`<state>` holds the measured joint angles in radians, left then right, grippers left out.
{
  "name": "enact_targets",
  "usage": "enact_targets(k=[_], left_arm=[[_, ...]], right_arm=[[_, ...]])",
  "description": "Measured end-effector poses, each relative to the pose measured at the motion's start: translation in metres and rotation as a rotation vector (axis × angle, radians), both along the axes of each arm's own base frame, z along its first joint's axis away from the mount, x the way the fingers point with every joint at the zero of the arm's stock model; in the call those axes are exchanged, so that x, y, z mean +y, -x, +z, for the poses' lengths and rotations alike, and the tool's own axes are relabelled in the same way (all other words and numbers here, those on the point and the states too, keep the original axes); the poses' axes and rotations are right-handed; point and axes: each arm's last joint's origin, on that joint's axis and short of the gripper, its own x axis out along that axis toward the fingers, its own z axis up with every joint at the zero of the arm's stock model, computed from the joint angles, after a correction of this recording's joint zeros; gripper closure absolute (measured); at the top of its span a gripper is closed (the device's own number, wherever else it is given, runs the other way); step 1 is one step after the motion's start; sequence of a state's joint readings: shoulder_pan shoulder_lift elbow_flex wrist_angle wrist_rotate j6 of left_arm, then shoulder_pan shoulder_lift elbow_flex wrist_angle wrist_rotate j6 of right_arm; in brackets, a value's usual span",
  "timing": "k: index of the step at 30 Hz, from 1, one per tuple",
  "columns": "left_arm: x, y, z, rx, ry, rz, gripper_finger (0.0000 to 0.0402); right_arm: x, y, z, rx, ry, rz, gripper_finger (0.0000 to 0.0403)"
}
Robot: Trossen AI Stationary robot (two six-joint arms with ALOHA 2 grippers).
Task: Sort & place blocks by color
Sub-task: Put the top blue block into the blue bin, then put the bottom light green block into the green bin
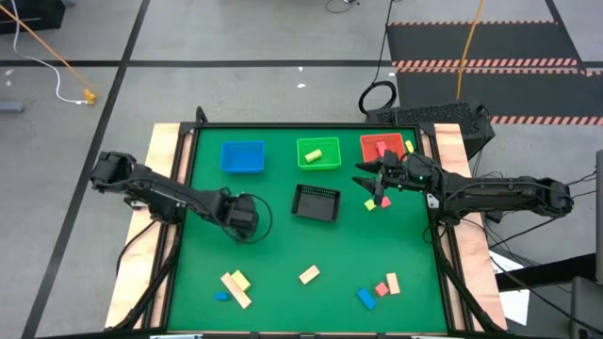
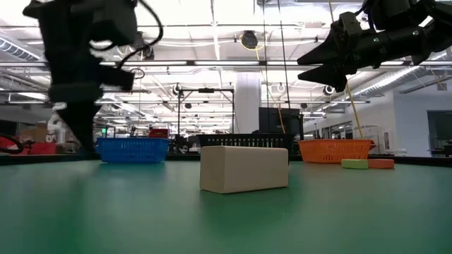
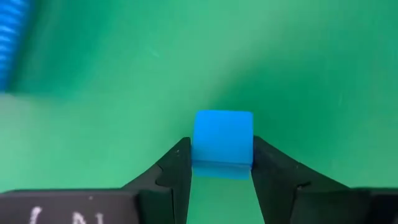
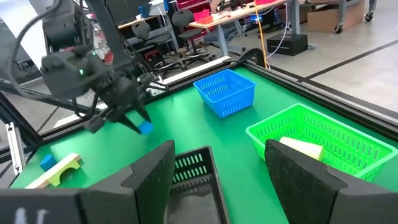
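Blue block point(image 3: 222, 142) sits between the left jaws point(image 3: 221, 163), both fingertips pressed against its sides, so left jaws are gripping it. In the high view the left gripper point(image 1: 243, 216) is over the green surface point(image 1: 283, 254), left of centre, toward the left edge, and the block itself is hidden under the wrist there. The right wrist view shows what the high view does not: the blue block point(image 4: 145, 128) hangs at the tips of the left gripper, clear of the surface.

Key relation: the blue tray point(image 1: 242, 157) lies toward the far edge from the left gripper, near the far-left corner, and the left arm is much the nearer one. Judged next move: carry the block toward the far edge and release over that tray. The block looks cube-like from the left wrist, no clear long axis.

Right gripper point(image 1: 377, 179) hovers near the far-right corner, just beside the red tray point(image 1: 381, 148), jaws open and empty per the right wrist view, which looks past them at the green tray point(image 4: 323, 146) and black mesh tray point(image 4: 198, 168). Red and yellow-green blocks point(image 1: 374, 201) lie on the surface under it.

Low view adds only height: a tan block point(image 2: 244, 168) resting on the surface mid-frame, both grippers raised above it. More blocks wait along the near edge point(image 1: 236, 287).
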<state>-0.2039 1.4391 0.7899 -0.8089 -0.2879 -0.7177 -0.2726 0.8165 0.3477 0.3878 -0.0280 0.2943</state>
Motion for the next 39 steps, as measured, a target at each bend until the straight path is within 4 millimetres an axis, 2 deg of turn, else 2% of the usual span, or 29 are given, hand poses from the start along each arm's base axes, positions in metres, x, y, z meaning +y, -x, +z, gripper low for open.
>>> enact_targets(k=[4,7,18,22,28,30,35,39], left_arm=[[0.012,-0.011,0.028,-0.145,-0.155,0.066,0.0269],[0.03,-0.016,0.042,-0.234,-0.285,0.157,0.0269],[0.118,-0.019,0.037,-0.264,-0.376,0.509,0.0269],[0.135,-0.018,0.036,-0.29,-0.361,0.568,0.0267],[0.137,-0.02,0.035,-0.296,-0.363,0.566,0.0175],[0.132,-0.022,0.035,-0.303,-0.362,0.547,0.0161],[0.124,-0.029,0.04,-0.369,-0.381,0.507,0.0178],[0.104,-0.041,0.042,-0.449,-0.304,0.414,0.0213]], right_arm=[[0.0,0.0,0.0,0.004,-0.001,-0.001,0.0163],[0.0,0.0,0.0,0.004,-0.001,0.0,0.0163],[0.0,0.0,0.0,0.004,-0.001,0.0,0.0163],[0.0,0.0,0.0,0.004,-0.001,0.0,0.0163],[0.0,0.0,0.0,0.004,-0.001,0.0,0.0163],[0.0,0.0,0.0,0.004,-0.001,0.0,0.0163],[0.0,0.0,0.0,0.004,-0.001,0.0,0.0163],[0.0,0.0,0.0,0.004,-0.001,-0.001,0.0163]])
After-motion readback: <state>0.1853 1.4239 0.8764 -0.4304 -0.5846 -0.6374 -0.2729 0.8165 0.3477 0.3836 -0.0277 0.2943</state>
